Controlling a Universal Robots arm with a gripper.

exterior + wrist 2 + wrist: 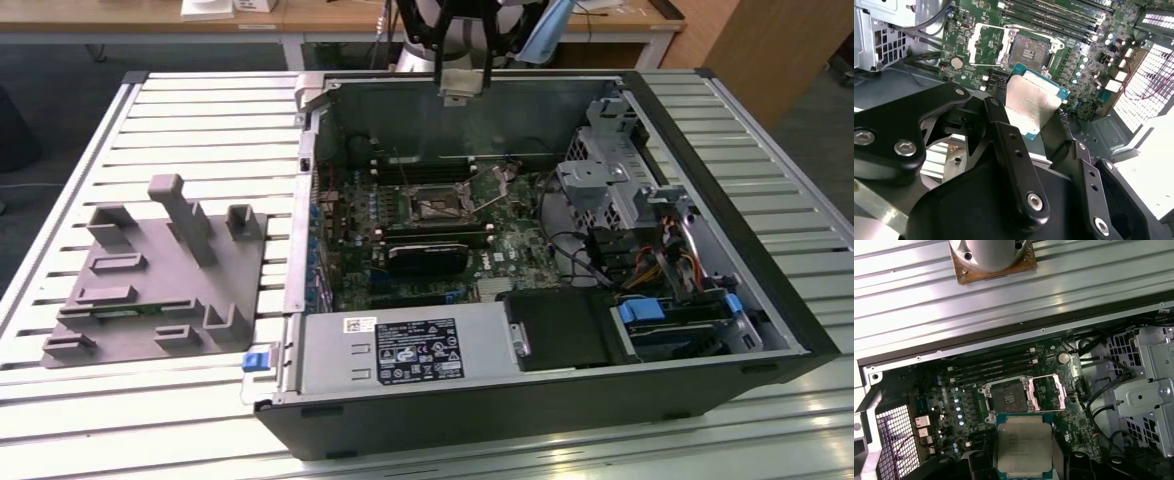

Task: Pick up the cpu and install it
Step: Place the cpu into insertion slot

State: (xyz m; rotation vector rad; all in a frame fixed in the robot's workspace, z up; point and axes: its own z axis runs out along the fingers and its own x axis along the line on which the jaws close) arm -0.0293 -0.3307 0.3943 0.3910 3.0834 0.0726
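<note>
while the gripper (pixel 459 72) hangs over an open computer case (pixel 534 410), we see its black fingers (pixel 1004 135) set wide apart on the cpu (pixel 458 86), pinching the chip by two opposite edges. the cpu is held in the air above the green motherboard (pixel 954 405), clear of it and touching nothing but the fingers.

the exterior view gives us the wider scene. the case lies on its side on a slatted metal table (pixel 200 110), and a grey block-studded tray (pixel 134 300) sits on the table to the exterior view's left of the case, well apart from the gripper.

both wrist views look past the cpu into the case. in the second wrist view we see the chip's dull silver top, tilted, with a thin teal rim. the first wrist view shows the chip flat on. just beyond it the square socket (pixel 1009 400) stands open, its metal frame (pixel 1048 392) folded back beside it. the first wrist view adds a round metal mount (pixel 991 255) bolted to the table and a perforated drive cage (pixel 1149 375) inside the case.
</note>
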